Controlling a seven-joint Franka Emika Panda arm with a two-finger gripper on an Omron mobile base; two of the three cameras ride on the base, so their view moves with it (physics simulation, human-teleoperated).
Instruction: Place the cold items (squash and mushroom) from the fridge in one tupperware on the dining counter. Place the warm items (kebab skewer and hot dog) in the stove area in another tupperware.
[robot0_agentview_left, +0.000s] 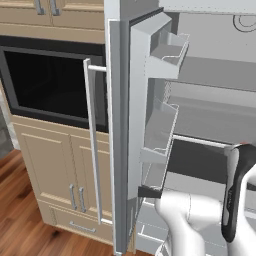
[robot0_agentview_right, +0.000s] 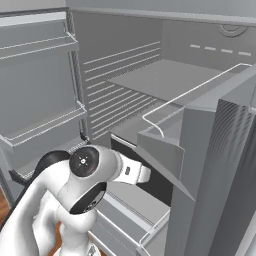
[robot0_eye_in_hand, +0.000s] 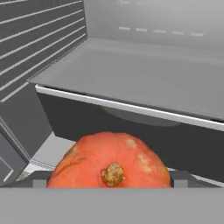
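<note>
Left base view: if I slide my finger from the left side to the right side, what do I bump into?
Dark oven window → long silver handle → edge of the open fridge door → door bins → fridge shelves → the robot's arm.

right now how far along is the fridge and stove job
Done: the fridge door stands open. In hand: the orange squash sits right at the hand, between its fingertips, inside the fridge; whether it is gripped I cannot tell. Left: mushroom, kebab skewer, hot dog and both tupperwares.
</note>
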